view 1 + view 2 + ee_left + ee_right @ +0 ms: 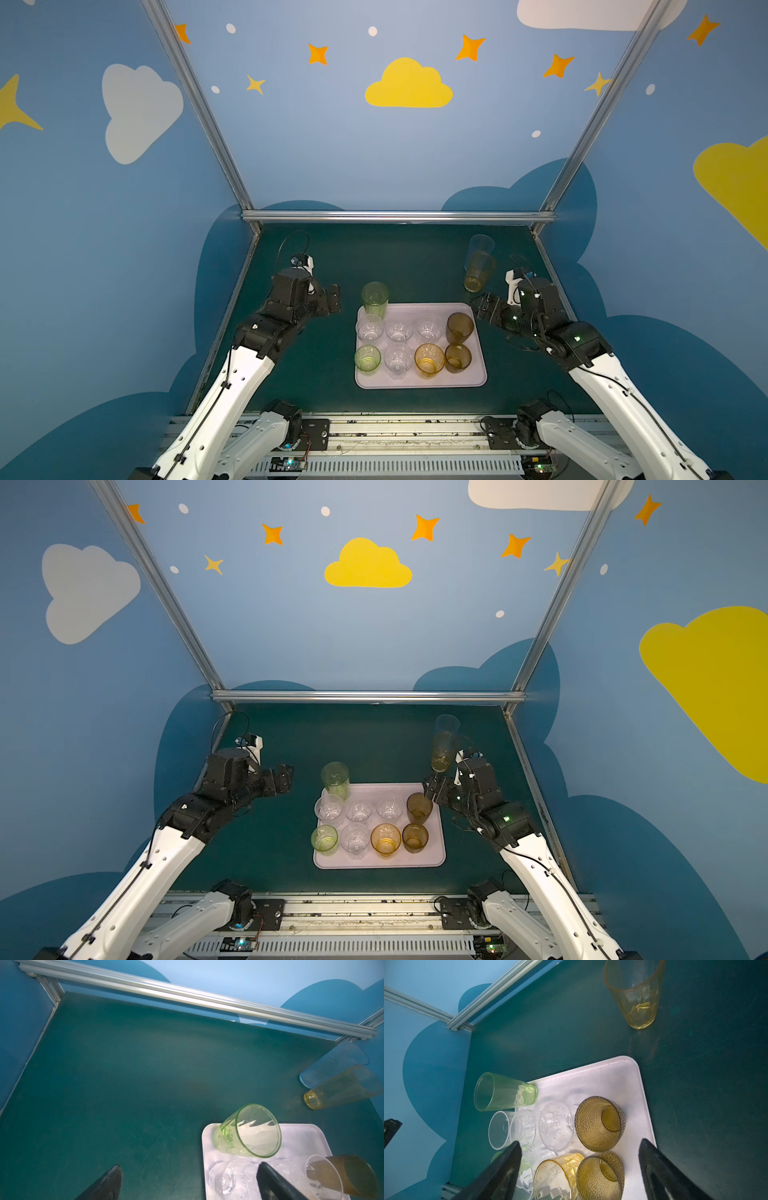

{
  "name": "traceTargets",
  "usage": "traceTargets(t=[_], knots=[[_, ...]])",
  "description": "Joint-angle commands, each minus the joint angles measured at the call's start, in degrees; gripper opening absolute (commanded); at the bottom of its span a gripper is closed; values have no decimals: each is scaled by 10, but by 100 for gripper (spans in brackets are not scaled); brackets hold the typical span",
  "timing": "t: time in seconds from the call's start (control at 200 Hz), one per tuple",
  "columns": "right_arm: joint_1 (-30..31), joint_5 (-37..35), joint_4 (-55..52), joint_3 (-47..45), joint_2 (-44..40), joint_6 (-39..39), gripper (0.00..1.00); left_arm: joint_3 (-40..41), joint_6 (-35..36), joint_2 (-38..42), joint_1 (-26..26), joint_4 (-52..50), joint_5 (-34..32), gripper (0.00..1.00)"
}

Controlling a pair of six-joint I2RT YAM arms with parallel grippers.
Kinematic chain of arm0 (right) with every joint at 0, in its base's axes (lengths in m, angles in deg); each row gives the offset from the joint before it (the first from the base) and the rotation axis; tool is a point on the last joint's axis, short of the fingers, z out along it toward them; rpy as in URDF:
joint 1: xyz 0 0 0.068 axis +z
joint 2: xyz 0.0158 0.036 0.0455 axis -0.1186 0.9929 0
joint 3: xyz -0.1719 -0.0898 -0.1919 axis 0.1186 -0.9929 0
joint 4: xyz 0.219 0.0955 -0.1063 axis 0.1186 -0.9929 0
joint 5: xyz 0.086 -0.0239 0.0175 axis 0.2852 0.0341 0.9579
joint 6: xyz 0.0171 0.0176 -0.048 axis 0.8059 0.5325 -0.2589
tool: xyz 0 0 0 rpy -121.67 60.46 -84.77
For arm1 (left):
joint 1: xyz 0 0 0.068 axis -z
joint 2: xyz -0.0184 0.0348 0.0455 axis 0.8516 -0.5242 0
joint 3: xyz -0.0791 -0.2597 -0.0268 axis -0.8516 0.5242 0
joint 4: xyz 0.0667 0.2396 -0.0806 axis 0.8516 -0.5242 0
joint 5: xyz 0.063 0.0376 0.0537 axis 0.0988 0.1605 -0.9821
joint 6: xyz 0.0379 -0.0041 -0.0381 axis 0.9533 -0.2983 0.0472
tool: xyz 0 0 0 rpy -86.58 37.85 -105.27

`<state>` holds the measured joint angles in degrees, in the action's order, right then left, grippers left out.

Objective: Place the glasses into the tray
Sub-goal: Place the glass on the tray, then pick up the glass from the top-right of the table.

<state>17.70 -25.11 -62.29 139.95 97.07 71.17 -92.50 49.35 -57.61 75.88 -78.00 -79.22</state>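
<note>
The pale lilac tray (419, 381) (378, 863) lies mid-table. On it stand several clear short glasses (399, 330), a short green one (367, 357), a short amber one (429, 359), two brown ones (460, 326) (600, 1124) and a tall green glass (375, 299) (245, 1132) at its far left corner. A tall amber glass (478, 272) (635, 995) and a pale blue one (481, 245) (334, 1061) stand on the table behind the tray's right side. My left gripper (334, 297) (189, 1166) is open, left of the tray. My right gripper (478, 303) (579, 1141) is open over the tray's far right corner.
An aluminium rail (399, 216) runs along the table's back edge, with slanted posts at both back corners. Blue walls close in the left and right sides. The dark green table (332, 257) stretches behind and left of the tray.
</note>
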Motion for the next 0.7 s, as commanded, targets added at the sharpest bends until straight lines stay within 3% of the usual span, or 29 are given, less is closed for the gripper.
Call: traceTargets(t=[0.0, 0.521, 0.691], knots=[[-14, 5, -22, 42, 26, -24, 88, 11, 10, 14, -8, 10, 13, 100], [-167, 90, -51, 186, 212, -57, 87, 68, 35, 101, -10, 71, 154, 100], [-205, 108, -47, 220, 283, -56, 87, 69, 35, 93, -10, 86, 249, 100]])
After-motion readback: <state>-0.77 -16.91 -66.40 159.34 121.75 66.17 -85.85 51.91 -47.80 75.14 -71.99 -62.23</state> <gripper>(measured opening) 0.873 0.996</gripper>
